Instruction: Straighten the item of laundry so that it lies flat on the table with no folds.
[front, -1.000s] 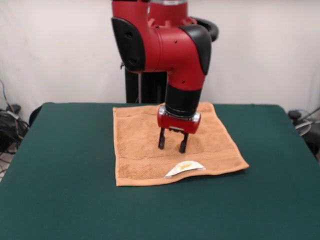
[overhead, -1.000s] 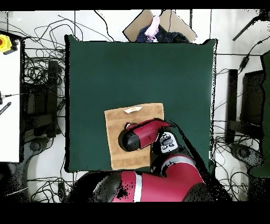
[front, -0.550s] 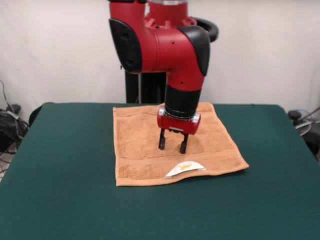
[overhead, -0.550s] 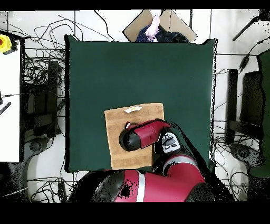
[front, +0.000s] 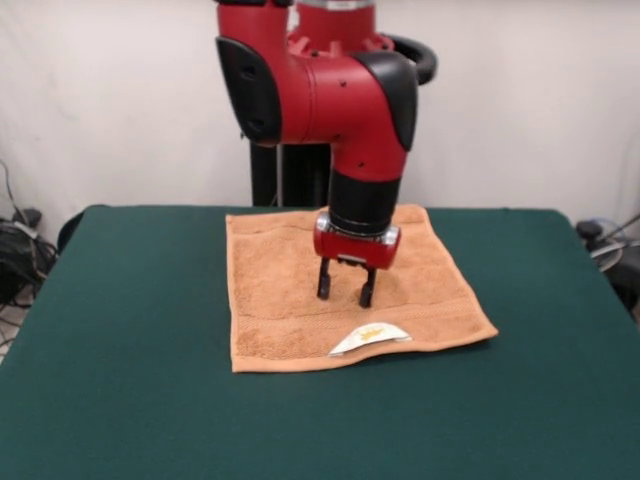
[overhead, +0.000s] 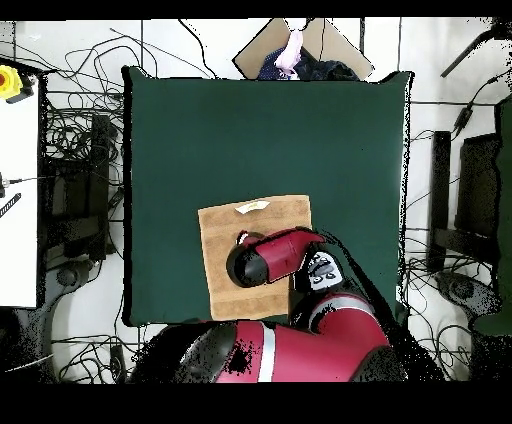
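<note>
While my tool (front: 345, 293) hangs spread above the towel (front: 280, 300), I judge it soft, light, best pinched by a corner.

No text, brand, number or sign can be read in either view. The small white label (front: 370, 336) on the towel (front: 280, 290), at the towel's edge nearest the front camera, carries a yellowish mark, but it is too small to make out. In the overhead view the label (overhead: 251, 207) shows only a faint yellowish mark.
</note>
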